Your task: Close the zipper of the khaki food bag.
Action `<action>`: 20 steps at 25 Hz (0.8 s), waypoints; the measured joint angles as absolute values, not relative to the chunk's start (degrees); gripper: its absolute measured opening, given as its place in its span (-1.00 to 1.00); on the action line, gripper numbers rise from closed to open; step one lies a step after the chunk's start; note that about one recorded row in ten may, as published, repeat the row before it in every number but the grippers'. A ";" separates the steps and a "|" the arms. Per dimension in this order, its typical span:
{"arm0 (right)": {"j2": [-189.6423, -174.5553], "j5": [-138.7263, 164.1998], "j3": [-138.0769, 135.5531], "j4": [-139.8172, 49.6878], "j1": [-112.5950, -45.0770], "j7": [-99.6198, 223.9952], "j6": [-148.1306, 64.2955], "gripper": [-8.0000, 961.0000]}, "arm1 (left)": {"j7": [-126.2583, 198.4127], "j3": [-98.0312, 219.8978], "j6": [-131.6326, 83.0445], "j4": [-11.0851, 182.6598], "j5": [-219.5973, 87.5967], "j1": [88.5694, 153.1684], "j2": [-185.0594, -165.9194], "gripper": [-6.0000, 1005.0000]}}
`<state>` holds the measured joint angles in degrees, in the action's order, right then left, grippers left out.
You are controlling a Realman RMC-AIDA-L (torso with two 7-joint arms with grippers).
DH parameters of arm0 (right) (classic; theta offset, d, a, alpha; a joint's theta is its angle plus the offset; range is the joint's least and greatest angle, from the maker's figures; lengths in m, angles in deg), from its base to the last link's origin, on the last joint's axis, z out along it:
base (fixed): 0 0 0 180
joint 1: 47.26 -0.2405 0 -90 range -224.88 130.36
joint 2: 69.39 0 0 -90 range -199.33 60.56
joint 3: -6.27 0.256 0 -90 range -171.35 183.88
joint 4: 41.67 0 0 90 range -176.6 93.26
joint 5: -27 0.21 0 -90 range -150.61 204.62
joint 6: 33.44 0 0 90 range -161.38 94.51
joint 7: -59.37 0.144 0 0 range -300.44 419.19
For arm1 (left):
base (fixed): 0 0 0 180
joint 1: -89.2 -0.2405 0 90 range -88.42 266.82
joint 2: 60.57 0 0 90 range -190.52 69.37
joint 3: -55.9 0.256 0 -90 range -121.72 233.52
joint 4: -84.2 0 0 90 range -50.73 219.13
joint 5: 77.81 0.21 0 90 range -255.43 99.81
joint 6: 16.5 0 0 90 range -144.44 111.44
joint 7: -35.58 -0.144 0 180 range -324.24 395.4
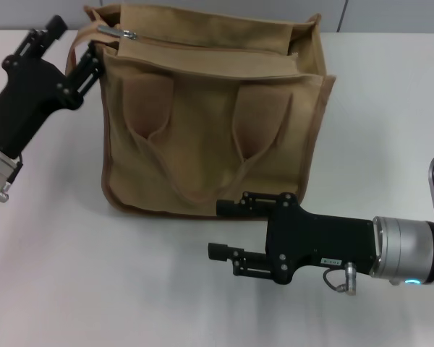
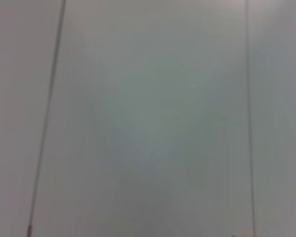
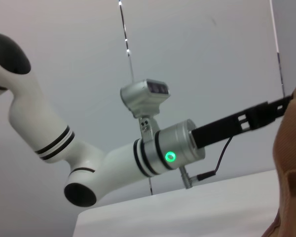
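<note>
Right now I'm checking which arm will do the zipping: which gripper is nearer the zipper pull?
The left gripper, at the khaki food bag's upper corner beside the silver pull. The right gripper lies low, before the bag's front.

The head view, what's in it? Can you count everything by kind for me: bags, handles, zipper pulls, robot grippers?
Khaki food bag: 1
Looped fabric handles in view: 2, one lying down the bag's front, one at its upper left corner
Silver zipper pull tabs: 1, at the top panel's left end
Robot grippers: 2, left gripper at the bag's upper left corner, right gripper below the bag's front
Total: 6
</note>
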<state>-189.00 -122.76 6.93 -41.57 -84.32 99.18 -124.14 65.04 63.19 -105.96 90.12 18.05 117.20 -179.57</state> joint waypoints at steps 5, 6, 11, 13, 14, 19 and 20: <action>-189.00 -122.75 7.84 -41.50 -84.35 99.13 -124.52 0.32 | 60.81 63.72 -105.95 88.59 18.26 117.13 -179.64 0.50; -189.00 -122.75 7.84 -41.50 -84.35 99.13 -124.52 0.32 | 60.81 63.72 -105.95 88.59 18.26 117.13 -179.64 0.41; -189.00 -122.75 7.89 -41.49 -84.40 99.11 -124.77 0.32 | 60.71 63.73 -105.98 88.35 18.19 117.36 -179.66 -0.01; -189.00 -122.73 8.57 -41.26 -84.17 99.07 -125.08 0.32 | 60.73 63.71 -106.07 88.22 18.14 117.32 -179.66 -0.17; -189.00 -122.69 9.45 -40.79 -83.89 98.55 -125.27 0.32 | 61.24 63.71 -106.20 87.99 18.14 117.20 -179.63 -0.25; -189.00 -122.66 13.30 -36.50 -81.49 89.83 -126.09 0.32 | 62.85 63.62 -107.53 87.88 18.11 117.05 -179.51 -0.74; -189.00 -122.66 14.77 -35.12 -80.63 86.19 -127.04 0.32 | 63.43 63.69 -108.77 87.85 18.21 116.99 -179.52 -0.85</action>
<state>-189.00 -122.66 14.77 -35.12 -80.63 86.19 -127.04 63.43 63.69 -108.77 87.85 18.21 116.99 -179.52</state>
